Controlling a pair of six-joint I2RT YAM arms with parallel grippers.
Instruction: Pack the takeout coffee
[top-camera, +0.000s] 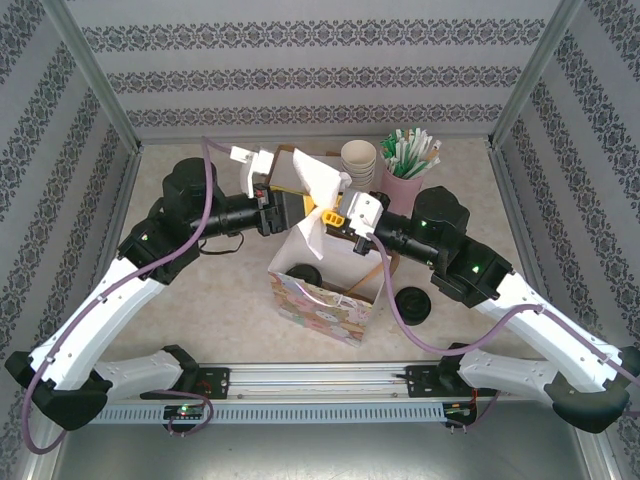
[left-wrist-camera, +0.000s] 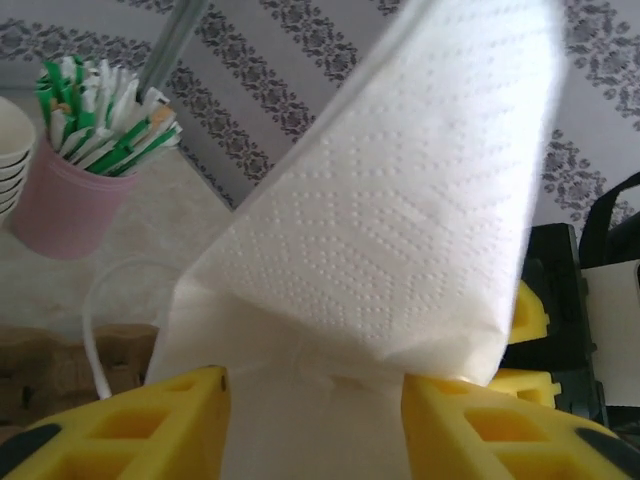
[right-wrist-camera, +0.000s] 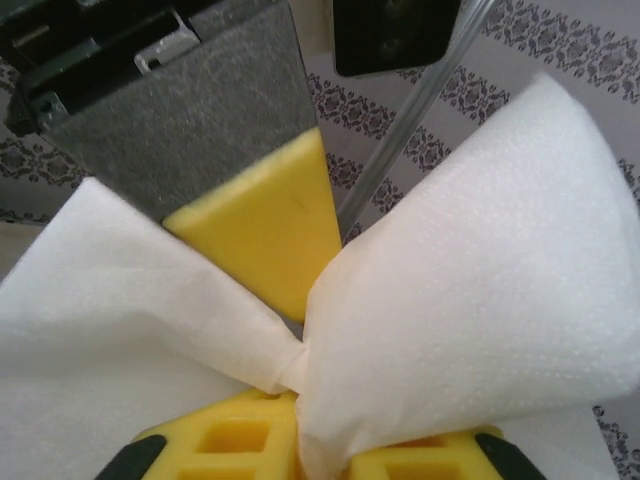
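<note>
Takeout coffee (top-camera: 305, 273): a dark round top seen low inside the paper bag (top-camera: 320, 305), in the left part of its open mouth. By this view it is already packed.
Long axis: judged upright, since the lid faces the overhead camera. The cup body is hidden by the bag wall.
Bag: stands on the desk (top-camera: 200, 300) between the two arms, mouth up.
Left hand (top-camera: 303, 200): over the far rim of the bag. In the left wrist view (left-wrist-camera: 315, 425) its yellow fingers (left-wrist-camera: 150, 425) stand well apart, and the white napkin (left-wrist-camera: 400, 230) runs loosely through the gap. It pinches nothing.
Right hand (top-camera: 328, 215): just beside the left hand. In the right wrist view (right-wrist-camera: 295, 425) its fingers meet on a bunched waist of the napkin (right-wrist-camera: 480, 260) and hold it fast.
Napkin (top-camera: 318, 187): spans both hands, with one corner hanging toward the bag mouth.
Key relation: the coffee lies below both hands and toward the near edge — straight down into the bag, not sideways.
Nearer arm: about equal in the overhead view. Heights cannot be told apart.
Judged next move: the right hand lowers the napkin beside the cup, keeping clear of the bag rim.
Distractor: the squat black lid pile (top-camera: 412, 303) sits on the desk right of the bag — no cup under it.
</note>
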